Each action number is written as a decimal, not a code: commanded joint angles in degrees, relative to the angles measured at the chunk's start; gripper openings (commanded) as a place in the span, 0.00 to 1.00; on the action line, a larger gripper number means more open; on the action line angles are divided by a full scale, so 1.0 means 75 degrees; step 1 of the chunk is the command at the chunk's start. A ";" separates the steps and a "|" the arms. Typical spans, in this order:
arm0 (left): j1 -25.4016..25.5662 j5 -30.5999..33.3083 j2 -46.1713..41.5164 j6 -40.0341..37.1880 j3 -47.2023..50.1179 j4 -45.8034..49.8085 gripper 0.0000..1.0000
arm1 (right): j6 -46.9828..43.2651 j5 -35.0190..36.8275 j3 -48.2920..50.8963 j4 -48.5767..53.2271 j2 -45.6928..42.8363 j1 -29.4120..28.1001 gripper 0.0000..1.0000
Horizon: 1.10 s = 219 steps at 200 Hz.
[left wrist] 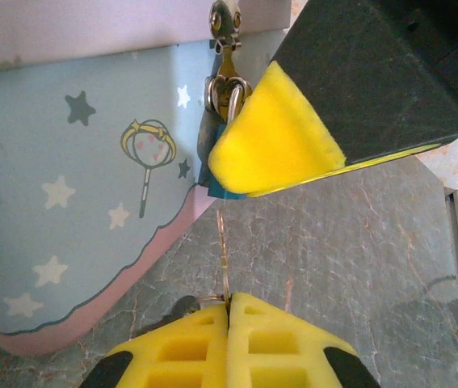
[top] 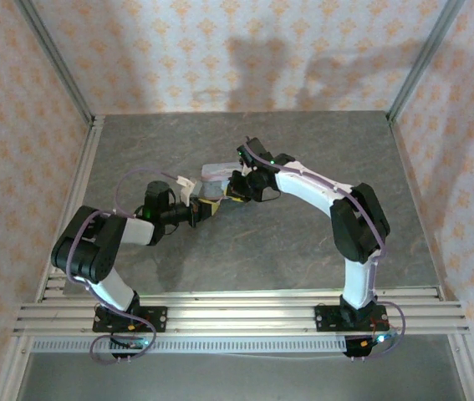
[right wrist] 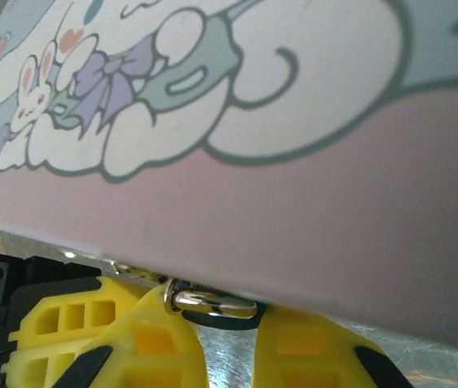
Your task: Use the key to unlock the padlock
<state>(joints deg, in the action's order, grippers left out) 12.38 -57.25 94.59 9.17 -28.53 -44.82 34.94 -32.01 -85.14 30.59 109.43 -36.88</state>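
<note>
Padlock: small teal body (left wrist: 215, 187) hangs at the tin's clasp (left wrist: 227, 32), mid-table. Most of it sits behind a yellow pad (left wrist: 277, 137).
Shackle: the silver loop (left wrist: 230, 90) is threaded through the clasp. I cannot tell whether it is latched.
Key: the thin pale shaft (left wrist: 224, 242) runs straight from my left fingers up toward the underside of the lock. Its tip is in view just short of it.
Left gripper: (left wrist: 229, 303) fingers are pressed together, pinching the key's head. A small ring (left wrist: 199, 301) sits just beside the pinch.
Right gripper: (right wrist: 216, 323) fingers are drawn in on the padlock, one each side. The shackle lies between them, just under the tin's lower edge. The pad over the lock belongs to it.
Tin: the pastel blue-and-pink box (left wrist: 67, 162) is directly behind the lock, and both grippers are close against its edge.
Room: the grey table (top: 303, 242) spreads wide around the pair. The side frame (top: 84, 175) and back wall (top: 220, 50) are well apart from both grippers.
Near edge: the rails (top: 237, 311) carry both bases, well apart from the lock.
Left arm: (top: 94, 242) elbow is folded out near the left edge, and the forearm reaches right toward centre.
Right arm: (top: 320, 188) elbow is out on the right. The white forearm slants toward centre, with the wrist turned onto the tin.
</note>
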 commanded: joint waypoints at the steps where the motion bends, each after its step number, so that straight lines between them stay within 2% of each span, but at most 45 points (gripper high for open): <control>1: 0.0093 -0.0005 0.0109 0.0005 -0.0250 -0.0368 0.00 | 0.0130 -0.0264 -0.0316 0.0000 -0.0310 0.0052 0.07; 90: 0.0341 0.0286 0.0147 -0.0284 -0.0250 -0.0253 0.00 | 0.0310 -0.0449 -0.0311 -0.0093 -0.0342 0.0089 0.06; 219: 0.0357 0.0465 0.0237 0.0229 -0.0145 -0.1124 0.00 | 0.0533 -0.0806 -0.0095 -0.0396 -0.0388 0.0154 0.05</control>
<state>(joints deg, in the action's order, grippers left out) 14.66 -55.00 96.62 10.46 -29.47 -49.04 37.95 -36.03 -85.43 29.50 108.88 -35.79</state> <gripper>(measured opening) 0.048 0.130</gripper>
